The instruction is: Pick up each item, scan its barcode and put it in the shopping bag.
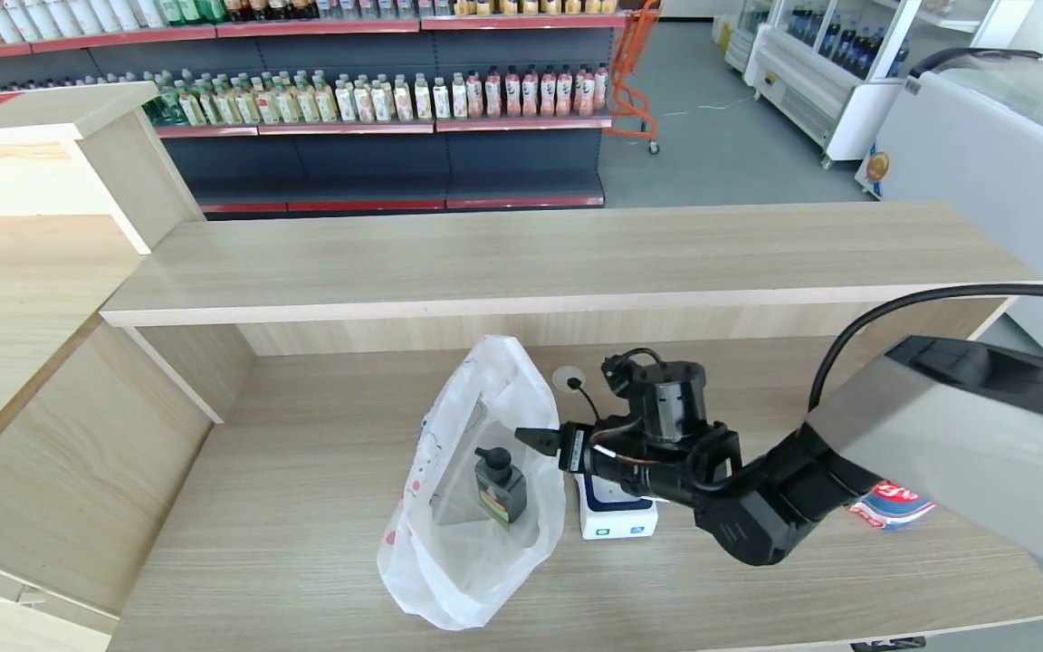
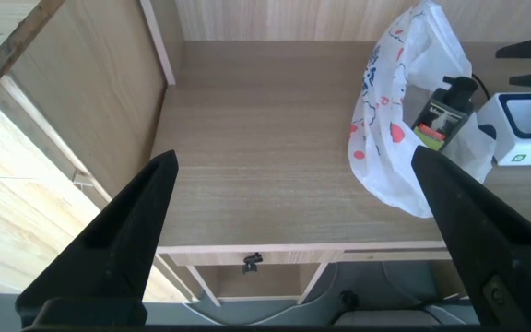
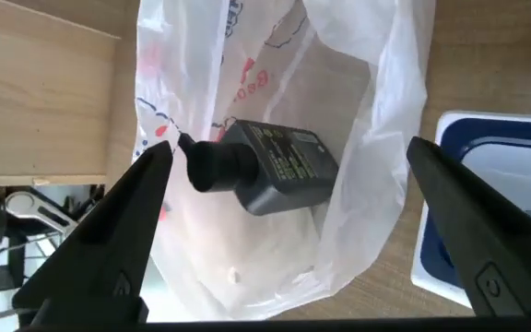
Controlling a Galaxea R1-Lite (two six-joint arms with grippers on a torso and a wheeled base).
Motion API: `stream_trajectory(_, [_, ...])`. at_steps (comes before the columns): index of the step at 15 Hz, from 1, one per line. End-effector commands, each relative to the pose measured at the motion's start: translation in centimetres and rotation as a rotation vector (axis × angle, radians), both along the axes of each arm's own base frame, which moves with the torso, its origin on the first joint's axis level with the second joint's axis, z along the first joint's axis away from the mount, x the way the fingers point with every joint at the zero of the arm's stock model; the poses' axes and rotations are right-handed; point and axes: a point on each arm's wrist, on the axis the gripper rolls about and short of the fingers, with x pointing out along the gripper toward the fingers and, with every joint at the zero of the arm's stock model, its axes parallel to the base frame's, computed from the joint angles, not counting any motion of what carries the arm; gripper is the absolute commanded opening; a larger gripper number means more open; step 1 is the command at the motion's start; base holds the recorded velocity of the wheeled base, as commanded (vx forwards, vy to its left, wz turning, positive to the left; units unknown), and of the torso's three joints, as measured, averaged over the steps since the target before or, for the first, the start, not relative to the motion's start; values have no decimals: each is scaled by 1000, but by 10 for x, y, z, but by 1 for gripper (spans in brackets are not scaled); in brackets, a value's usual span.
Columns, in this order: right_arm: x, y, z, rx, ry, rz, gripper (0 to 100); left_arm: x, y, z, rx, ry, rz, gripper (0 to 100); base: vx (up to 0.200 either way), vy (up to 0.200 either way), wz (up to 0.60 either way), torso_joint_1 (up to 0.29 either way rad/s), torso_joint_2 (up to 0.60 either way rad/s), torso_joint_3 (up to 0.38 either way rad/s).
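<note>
The white plastic shopping bag [image 1: 472, 507] lies open on the lower counter. Inside it rests a dark pump bottle [image 1: 499, 484] with a green and red label, also seen as the bottle [image 3: 275, 166] in the bag [image 3: 376, 111]. My right gripper [image 1: 540, 441] hovers at the bag's right rim, just above the bottle. It is open [image 3: 289, 152] and holds nothing. The white and blue scanner [image 1: 617, 518] stands right of the bag, under my right wrist. My left gripper [image 2: 295, 159] is open and empty, hanging off the counter's near left side, with the bag [image 2: 395, 138] and bottle [image 2: 442, 115] farther off.
A red and blue packet [image 1: 893, 505] lies on the counter at the right, partly behind my right arm. A cable grommet [image 1: 569, 378] sits behind the scanner. A raised wooden ledge [image 1: 567, 263] borders the back. Bare countertop [image 1: 304, 489] lies left of the bag.
</note>
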Motion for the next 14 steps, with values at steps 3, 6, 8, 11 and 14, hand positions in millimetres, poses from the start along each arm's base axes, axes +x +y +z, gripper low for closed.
stream_trajectory(3, [-33,-75,56,65,43,-110,100,0,0,0,0,-1,0,100,0,0,0,0,0,0])
stream_trajectory(6, [-80,-143,89,-209,-202,-113,100,0,0,0,0,-1,0,100,0,0,0,0,0,0])
stream_trajectory(8, [-94,-155,101,-229,-245,-139,100,0,0,0,0,-1,0,100,0,0,0,0,0,0])
stream_trajectory(11, [-128,-196,107,-249,-246,-329,100,0,0,0,0,-1,0,100,0,0,0,0,0,0])
stream_trajectory(14, [-142,-204,117,-139,-192,-404,100,0,0,0,0,-1,0,100,0,0,0,0,0,0])
